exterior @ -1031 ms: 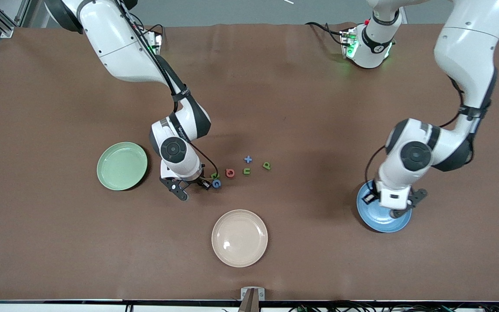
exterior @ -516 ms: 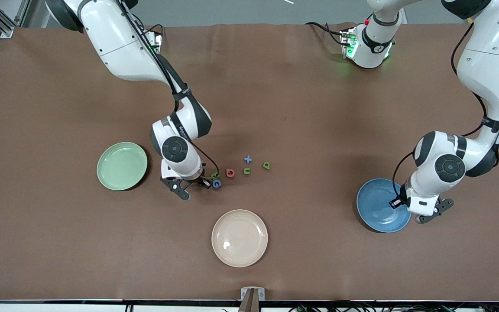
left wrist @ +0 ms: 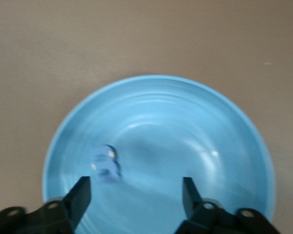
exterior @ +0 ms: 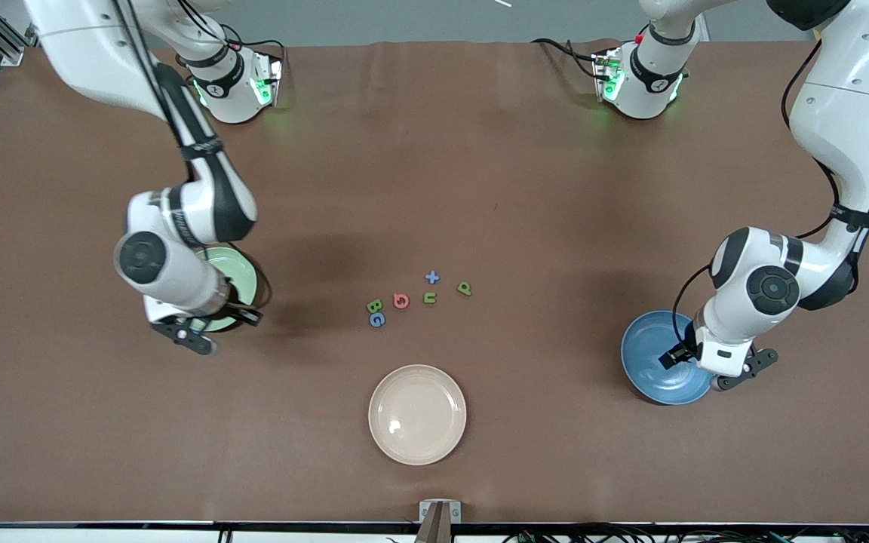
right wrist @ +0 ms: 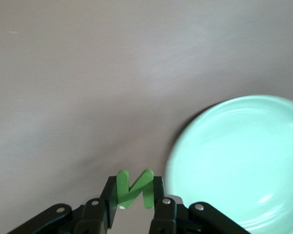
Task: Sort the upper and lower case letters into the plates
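My right gripper [right wrist: 135, 195] is shut on a green letter N [right wrist: 135, 187] and hangs over the table beside the rim of the pale mint plate [right wrist: 239, 161]. In the front view the right gripper [exterior: 197, 333] covers part of the mint plate [exterior: 242, 271]. My left gripper [left wrist: 134, 195] stands open over the blue plate [left wrist: 224, 126], where a blurred pale blue letter [left wrist: 105, 163] shows clear of the fingers. The front view has this left gripper [exterior: 697, 367] over the blue plate [exterior: 649, 347]. Loose letters lie mid-table: green B [exterior: 374, 305], blue G [exterior: 377, 320], red one [exterior: 401, 301], green u [exterior: 430, 298], blue cross-shaped one [exterior: 431, 277], green p [exterior: 465, 288].
A cream-beige plate [exterior: 417, 415] sits nearer the front camera than the letter cluster. Brown cloth covers the whole table. Both arm bases stand along the table's edge farthest from the camera.
My right arm left the letter cluster and carried the green N toward the mint plate. My left gripper opened over the blue plate and let go of the pale blue letter.
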